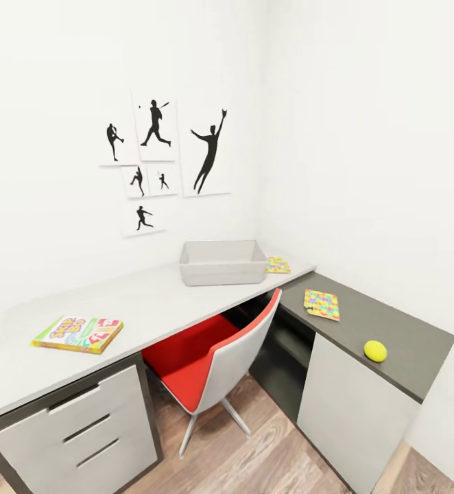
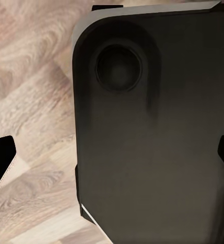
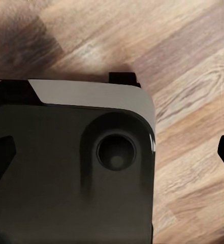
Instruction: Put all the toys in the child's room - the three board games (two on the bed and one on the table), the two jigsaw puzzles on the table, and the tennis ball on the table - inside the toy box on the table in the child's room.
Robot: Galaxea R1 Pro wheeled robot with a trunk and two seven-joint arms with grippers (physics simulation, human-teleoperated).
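In the head view the pale grey toy box (image 1: pixel 223 271) stands empty at the far end of the long white table (image 1: pixel 151 302). A small yellow, green and red board game (image 1: pixel 78 334) lies near the table's left front edge. One jigsaw puzzle (image 1: pixel 278 265) lies just right of the toy box. A second jigsaw puzzle (image 1: pixel 321 304) and the tennis ball (image 1: pixel 375 350) rest on the dark grey side table (image 1: pixel 412 336). The bed is out of view. My left gripper (image 2: pixel 112 162) and right gripper (image 3: pixel 112 157) are both open, empty and hanging over my dark base.
A red and white chair (image 1: pixel 213 357) is pushed under the desk at the corner. White drawers (image 1: pixel 83 432) fill the desk's left end. Baseball silhouette pictures (image 1: pixel 162 158) hang on the wall. Wood-plank floor (image 1: pixel 254 460) lies in front.
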